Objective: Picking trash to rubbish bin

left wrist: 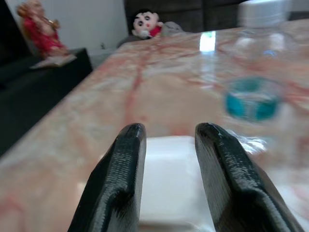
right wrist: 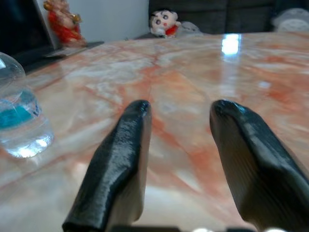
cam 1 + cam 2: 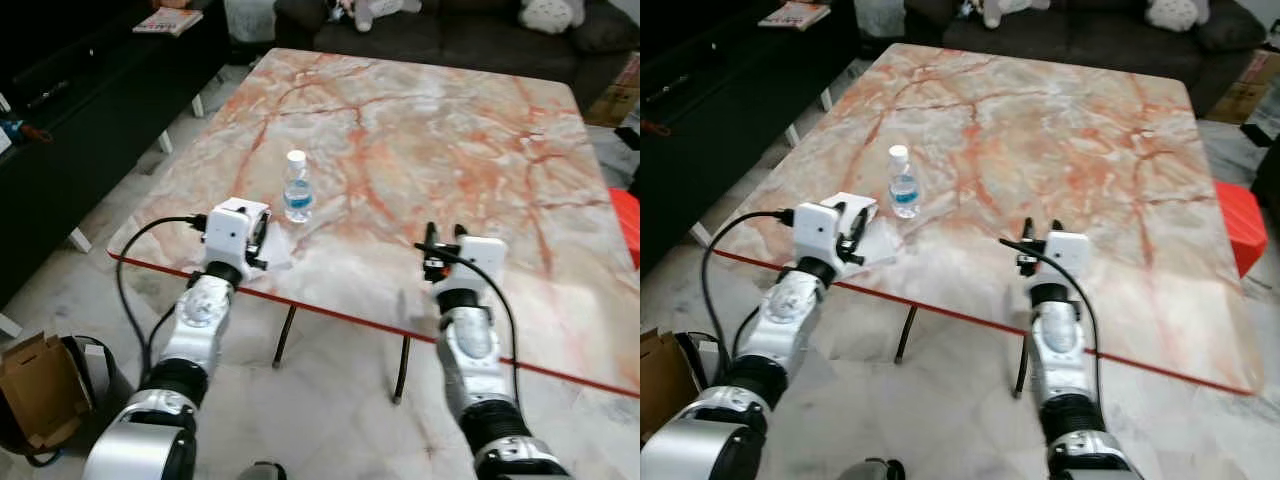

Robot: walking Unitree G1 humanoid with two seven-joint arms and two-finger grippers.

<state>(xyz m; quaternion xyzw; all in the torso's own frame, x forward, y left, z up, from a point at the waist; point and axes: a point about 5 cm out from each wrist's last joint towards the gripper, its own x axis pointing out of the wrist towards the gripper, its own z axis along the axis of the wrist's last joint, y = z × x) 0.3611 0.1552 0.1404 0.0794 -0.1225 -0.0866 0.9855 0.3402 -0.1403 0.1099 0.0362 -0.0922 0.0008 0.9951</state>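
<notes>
Your left gripper (image 1: 169, 159), fingers parted and empty, hovers over flat white packet (image 1: 169, 179) beside clear plastic bottle (image 3: 297, 187); right gripper (image 2: 181, 140) open, empty, above pink-veined marble table (image 3: 420, 140).

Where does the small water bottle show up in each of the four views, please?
Left eye view: water bottle upright on the marble table, just beyond the left gripper.
Right eye view: same bottle, left of centre.
Left wrist view: blurred at the upper right, beyond the open fingers.
Right wrist view: at the left edge.
Shared landmark: the doll past the table's far end.
</notes>
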